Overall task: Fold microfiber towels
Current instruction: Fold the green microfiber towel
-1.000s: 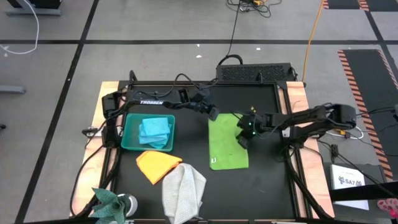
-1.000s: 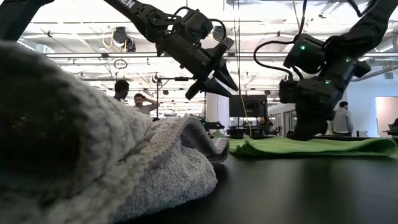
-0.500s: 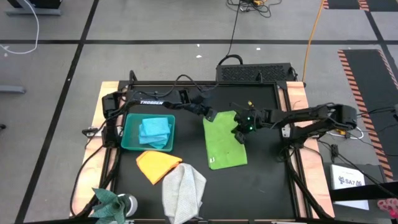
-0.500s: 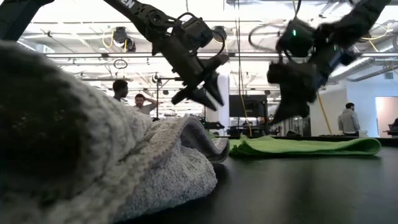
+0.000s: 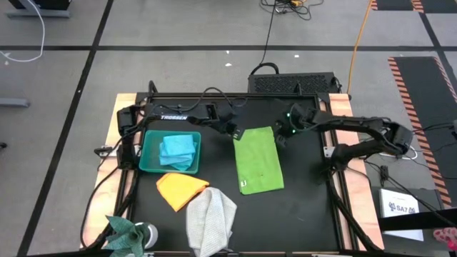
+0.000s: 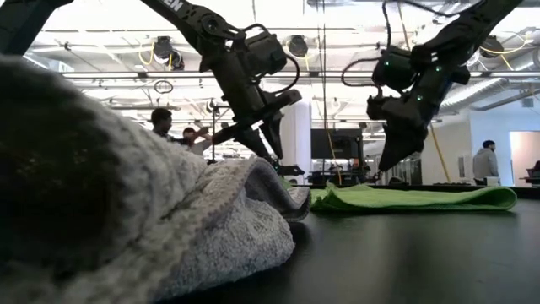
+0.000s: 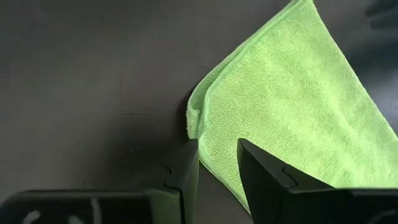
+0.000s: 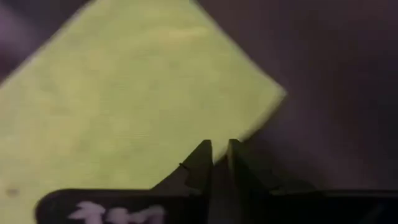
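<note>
One camera hangs above, facing straight down on the whole black table (image 5: 300, 200). Another sits at tabletop height, close behind a fuzzy grey cloth (image 6: 126, 211), facing level into the room. Each wrist camera looks close down on the folded lime-green microfiber towel (image 7: 292, 93), which all four views share.

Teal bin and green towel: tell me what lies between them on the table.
Nothing lies there. In the high view, the table is bare between the teal bin and the green towel; only the left gripper hangs above, by the towel's far corner.
</note>
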